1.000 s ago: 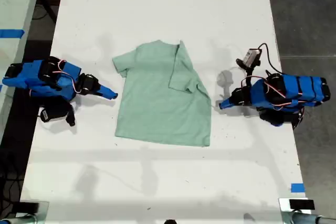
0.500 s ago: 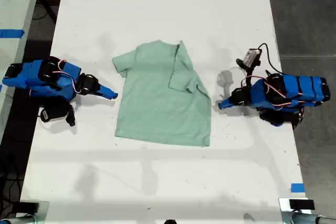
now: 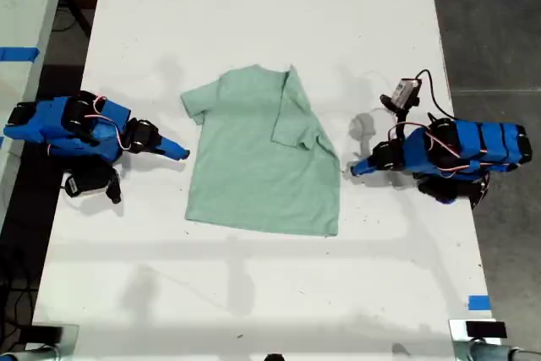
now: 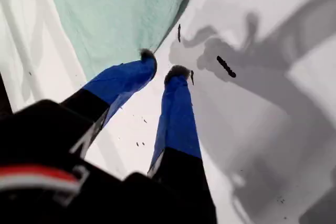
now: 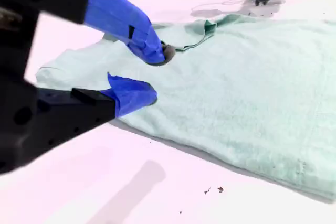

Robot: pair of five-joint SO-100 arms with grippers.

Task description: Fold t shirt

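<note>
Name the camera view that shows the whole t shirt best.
The exterior view: the entire t shirt lies inside it, one sleeve folded over. The first wrist view catches only one edge, the second wrist view only a slanted part.

A long white table [image 3: 262,6] fills most of the exterior view. A small strip of blue tape [image 3: 478,303] sits near the table's edge at the exterior view's lower right. Another strip of blue tape [image 3: 19,53] lies on a pale surface [image 3: 21,6] beside the table at the exterior view's left. Dark grey floor [image 3: 490,23] runs along the table's other long edge.
</note>
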